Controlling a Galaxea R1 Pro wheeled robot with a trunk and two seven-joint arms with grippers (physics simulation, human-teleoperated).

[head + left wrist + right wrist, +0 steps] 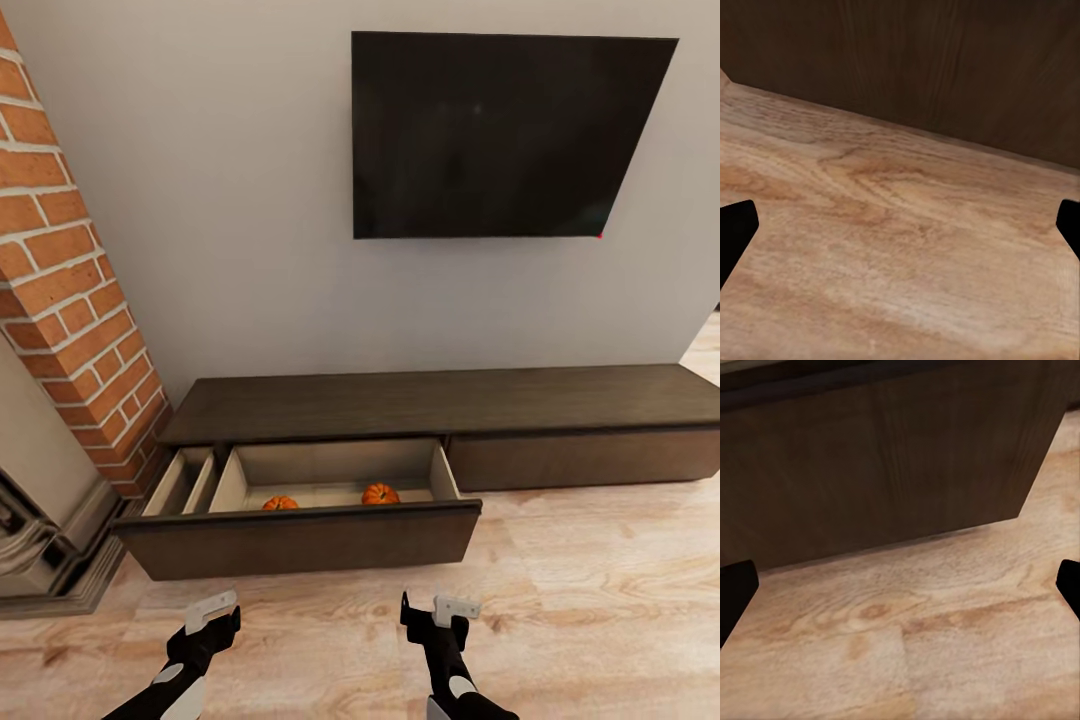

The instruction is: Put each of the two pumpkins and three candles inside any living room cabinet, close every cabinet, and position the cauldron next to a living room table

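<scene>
The cabinet (450,400) is a long, low dark-brown console against the wall. Its left drawer (300,540) is pulled out over the floor. Two orange pumpkins (280,503) (380,493) lie side by side in the drawer's beige interior. My left gripper (212,615) and right gripper (432,612) hover low over the floor just in front of the drawer front, both open and empty. The drawer's dark front panel (915,67) (885,472) is close ahead in each wrist view, with the fingertips (735,232) (735,589) spread wide. The candles and cauldron are out of view.
A brick fireplace column (70,260) with a stone base (50,560) stands at the left, close to the open drawer. A black TV (500,135) hangs on the wall. The cabinet's right drawer (590,458) is shut. Light wood floor (600,600) stretches to the right.
</scene>
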